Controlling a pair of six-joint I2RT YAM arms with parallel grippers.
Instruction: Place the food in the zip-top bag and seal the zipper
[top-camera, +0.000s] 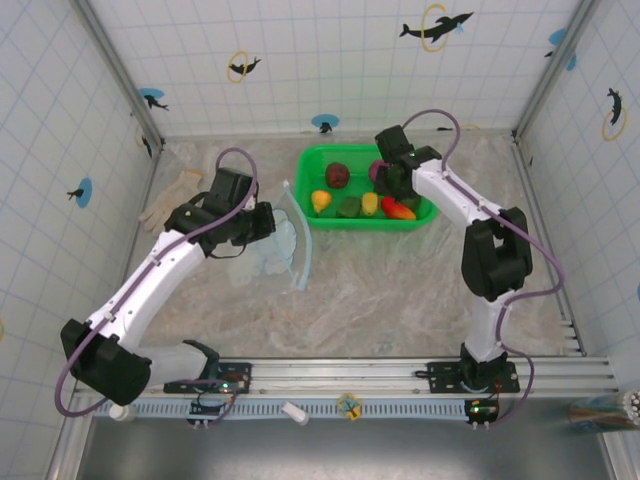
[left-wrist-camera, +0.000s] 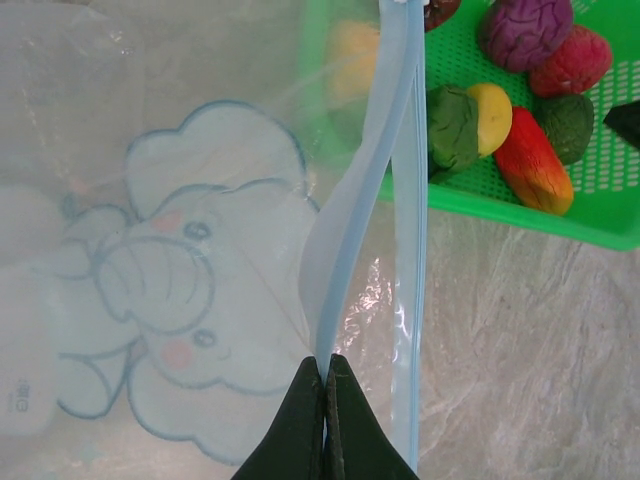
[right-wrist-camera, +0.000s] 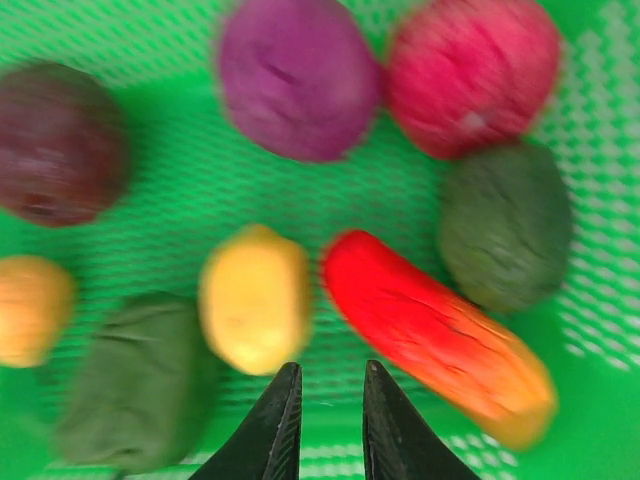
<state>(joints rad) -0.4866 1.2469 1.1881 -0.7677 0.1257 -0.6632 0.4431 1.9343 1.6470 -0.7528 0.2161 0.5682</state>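
Note:
The clear zip-top bag (top-camera: 272, 243) with an elephant print (left-wrist-camera: 170, 290) lies left of the green basket (top-camera: 420, 221). My left gripper (left-wrist-camera: 325, 365) is shut on one lip of its pale-blue zipper strip (left-wrist-camera: 370, 180), which holds the mouth (top-camera: 300, 232) apart. The food lies in the basket: a maroon piece (right-wrist-camera: 55, 140), a purple one (right-wrist-camera: 295, 75), a red one (right-wrist-camera: 475, 70), a dark green one (right-wrist-camera: 505, 225), a red-orange one (right-wrist-camera: 430, 330), a yellow one (right-wrist-camera: 255, 295), an orange one (right-wrist-camera: 30, 305) and a green one (right-wrist-camera: 140, 385). My right gripper (right-wrist-camera: 330, 385) is nearly shut over the basket, between the yellow and red-orange pieces.
A white glove (top-camera: 172, 197) lies at the back left by the wall. Tiled walls close in the marbled table (top-camera: 400, 300) on three sides. The arm bases sit on a rail (top-camera: 400, 375) at the near edge.

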